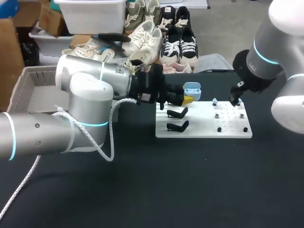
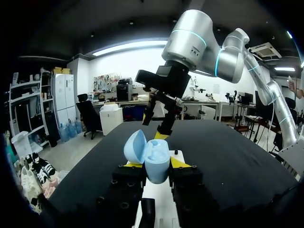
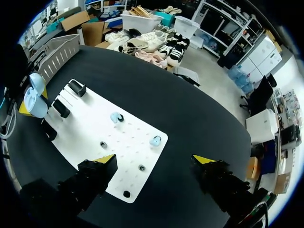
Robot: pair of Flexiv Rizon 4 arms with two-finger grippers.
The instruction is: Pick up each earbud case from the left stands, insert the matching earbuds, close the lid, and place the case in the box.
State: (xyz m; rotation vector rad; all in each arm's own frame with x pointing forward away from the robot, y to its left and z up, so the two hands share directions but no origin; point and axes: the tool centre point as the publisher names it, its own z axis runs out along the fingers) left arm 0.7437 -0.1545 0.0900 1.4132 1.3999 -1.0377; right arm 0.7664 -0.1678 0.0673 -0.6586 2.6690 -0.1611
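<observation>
Black tabletop [image 1: 190, 190]: our left gripper [image 2: 156, 164] pinches the open blue earbud case [image 2: 154, 159]; our right gripper [image 3: 154, 159] hangs spread above the blue earbuds [image 3: 116, 117]. Inserting, closing and boxing look undone.

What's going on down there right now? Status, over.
Left gripper shut on light blue earbud case, lid open. Right gripper open, above white peg board. Pale blue earbuds on board. Nothing blocking.

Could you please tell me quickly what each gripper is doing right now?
Left gripper: closed on the open earbud case.
Right gripper: open, empty.
</observation>
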